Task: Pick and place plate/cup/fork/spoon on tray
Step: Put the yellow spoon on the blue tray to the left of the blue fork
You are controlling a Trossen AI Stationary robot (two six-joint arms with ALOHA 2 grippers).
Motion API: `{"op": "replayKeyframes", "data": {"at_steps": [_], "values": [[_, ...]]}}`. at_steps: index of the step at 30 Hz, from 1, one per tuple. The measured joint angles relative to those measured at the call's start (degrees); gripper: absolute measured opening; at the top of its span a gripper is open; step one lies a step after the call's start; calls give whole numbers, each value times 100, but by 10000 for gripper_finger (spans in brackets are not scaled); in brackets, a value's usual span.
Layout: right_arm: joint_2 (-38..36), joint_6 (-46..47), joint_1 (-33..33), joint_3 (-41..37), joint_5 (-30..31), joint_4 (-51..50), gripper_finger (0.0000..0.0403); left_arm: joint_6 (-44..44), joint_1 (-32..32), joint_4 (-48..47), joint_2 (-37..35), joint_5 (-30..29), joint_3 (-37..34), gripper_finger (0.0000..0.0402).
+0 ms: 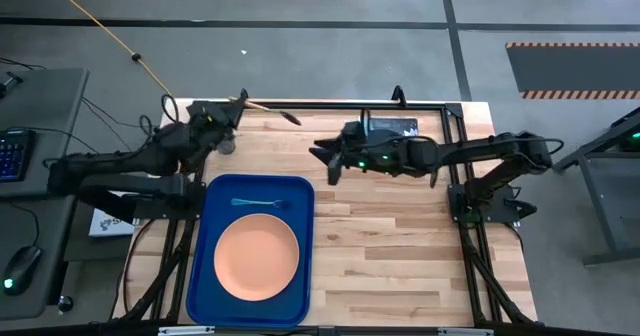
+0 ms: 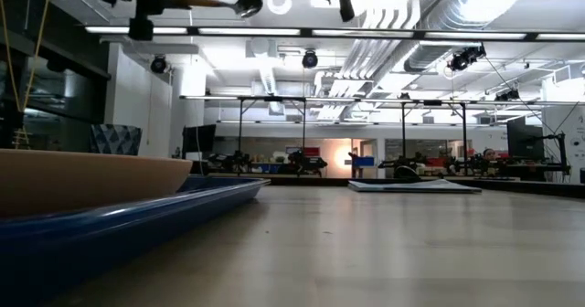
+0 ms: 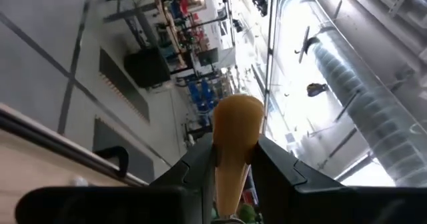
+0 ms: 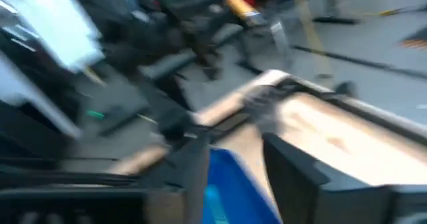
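My left gripper [image 1: 226, 114] is raised over the table's far left and shut on the spoon [image 1: 270, 110]. The spoon's yellow handle and silver bowl [image 2: 247, 5] show high in the low view. The salmon-orange plate [image 1: 257, 258] lies in the blue tray [image 1: 205, 276] at the near left. The teal fork [image 1: 258, 203] lies in the tray just beyond the plate. A small dark grey cup [image 1: 228, 145] stands on the table beside my left gripper. My right gripper [image 1: 325, 158] is open and empty, held above the table's far middle. My left gripper pinches the spoon's yellow handle [image 3: 230, 174] between its two fingers [image 3: 200, 174]. The spoon sticks out of the fingers toward the table's right, with its bowl [image 1: 292, 119] at the free end. It is roughly level and lifted clear of the table.
A flat book [image 1: 392, 126] lies at the table's far edge under my right arm, and it also shows in the low view [image 2: 416, 185]. Bare wood lies to the right of the tray. A dark frame rims the table.
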Motion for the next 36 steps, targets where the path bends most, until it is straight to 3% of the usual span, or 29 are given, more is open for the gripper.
{"op": "replayKeyframes", "data": {"at_steps": [4, 9, 16, 21, 25, 36], "values": [[327, -577, 42, 937, 772, -1310, 206, 45, -527, 445, 181, -723, 0, 70], [401, -671, 54, 1337, 507, -1464, 241, 519, -900, 778, 170, -1321, 0, 70], [492, -537, 44, 1335, 673, -1021, 243, 1023, -1084, 1247, 205, -1372, 0, 69], [728, -680, 37, 1332, 583, -329, 243, 694, -1189, 1274, 409, -1382, 4, 67], [836, -914, 37, 1326, 784, -329, 240, 472, -1259, 1330, 602, -1554, 4, 70], [840, -1585, 37, 1326, 1488, -329, 165, 417, -1374, 1602, 729, -1464, 4, 70]]}}
